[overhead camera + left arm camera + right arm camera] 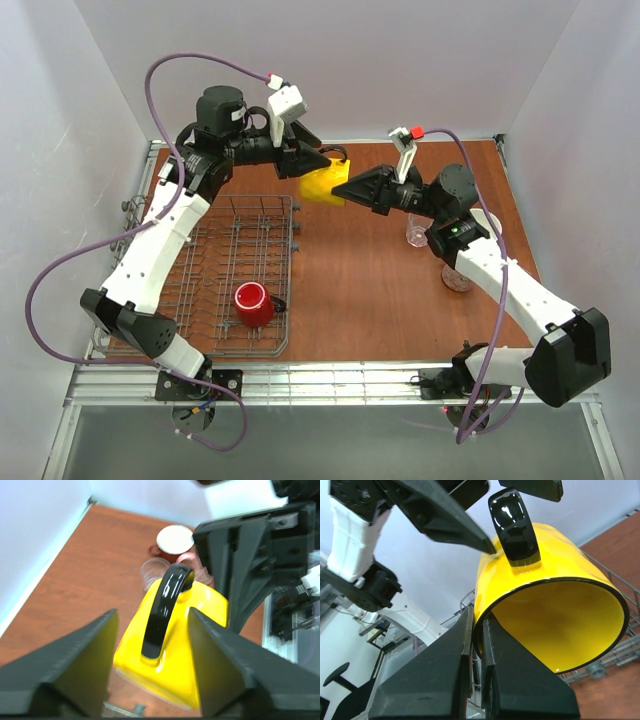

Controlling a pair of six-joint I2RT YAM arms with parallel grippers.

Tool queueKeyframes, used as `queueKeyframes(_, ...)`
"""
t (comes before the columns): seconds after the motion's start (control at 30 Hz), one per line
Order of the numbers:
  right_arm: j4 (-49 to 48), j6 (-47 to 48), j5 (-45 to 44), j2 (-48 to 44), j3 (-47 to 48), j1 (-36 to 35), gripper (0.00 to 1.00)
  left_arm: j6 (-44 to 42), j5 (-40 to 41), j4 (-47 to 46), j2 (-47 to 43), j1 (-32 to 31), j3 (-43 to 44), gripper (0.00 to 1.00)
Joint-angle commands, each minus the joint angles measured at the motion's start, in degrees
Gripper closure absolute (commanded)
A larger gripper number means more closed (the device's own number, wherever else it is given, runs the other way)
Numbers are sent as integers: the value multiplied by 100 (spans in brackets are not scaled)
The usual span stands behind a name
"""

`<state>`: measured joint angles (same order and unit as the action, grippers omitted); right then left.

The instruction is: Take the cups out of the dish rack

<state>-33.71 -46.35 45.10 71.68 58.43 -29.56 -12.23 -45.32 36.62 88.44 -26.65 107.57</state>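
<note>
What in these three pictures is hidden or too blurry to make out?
Top view: yellow mug blurred.
Top view: right arm covers most of the cups beside it.
Left wrist view: pink mug mostly behind the yellow mug's handle.
Right wrist view: dish rack mostly behind the mug.

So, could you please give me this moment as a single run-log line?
phase: mid-air handover | yellow mug: rim pinched by right gripper | left gripper: open astride its handle | red mug: in dish rack
</note>
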Motion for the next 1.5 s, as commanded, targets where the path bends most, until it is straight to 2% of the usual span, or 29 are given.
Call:
queueKeyframes(0.0,65,608,-388,-303,1,73,99,-235,541,284,-283,-15,-209,43)
queueKeyframes(0.03,232,897,-440,-347,-7,73,99,-271,733,293,-319,-15,-271,38)
queueKeyframes(0.1,935,1223,-720,-453,10,100,99,-403,901,293,-406,-24,-429,36)
queueKeyframes(0.13,1250,1590,-826,-488,36,108,99,-429,1059,284,-433,-24,-473,31)
queueKeyframes(0.23,2839,2365,-1564,-532,378,100,99,-517,1393,293,-530,-24,-544,27)
queueKeyframes(0.27,3827,2950,-2070,-480,492,100,99,-596,1699,302,-556,-24,-544,25)
queueKeyframes(0.37,5063,3840,-2863,-191,984,100,99,-763,2402,328,-670,-15,-596,24)
queueKeyframes(0.4,5746,4009,-3023,-85,1247,91,99,-859,2596,319,-697,-15,-684,24)
queueKeyframes(0.53,6805,4502,-3683,425,1652,-40,99,-1071,3213,267,-837,-24,-974,24)
queueKeyframes(0.73,7159,5073,-4948,1312,2110,-383,99,-1203,3749,231,-890,-15,-1256,24)
queueKeyframes(0.77,7238,5135,-5341,1644,2363,-401,99,-1229,3819,231,-890,-24,-1273,24)
queueKeyframes(1.0,7546,5970,-6443,3043,3919,-410,99,-1291,4145,223,-960,-15,-1519,24)
queueKeyframes(1.1,7668,6365,-6610,3720,4743,-261,99,-1291,4154,214,-987,-15,-1555,24)
queueKeyframes(1.23,8029,6559,-6497,4511,5791,300,99,-1317,4189,223,-1031,-24,-1607,24)
queueKeyframes(1.33,8223,6603,-6383,4899,6292,757,99,-1361,4233,223,-1066,-24,-1660,24)
queueKeyframes(1.47,8267,6586,-6119,5031,6303,1303,99,-1370,4242,223,-1031,-15,-1687,24)
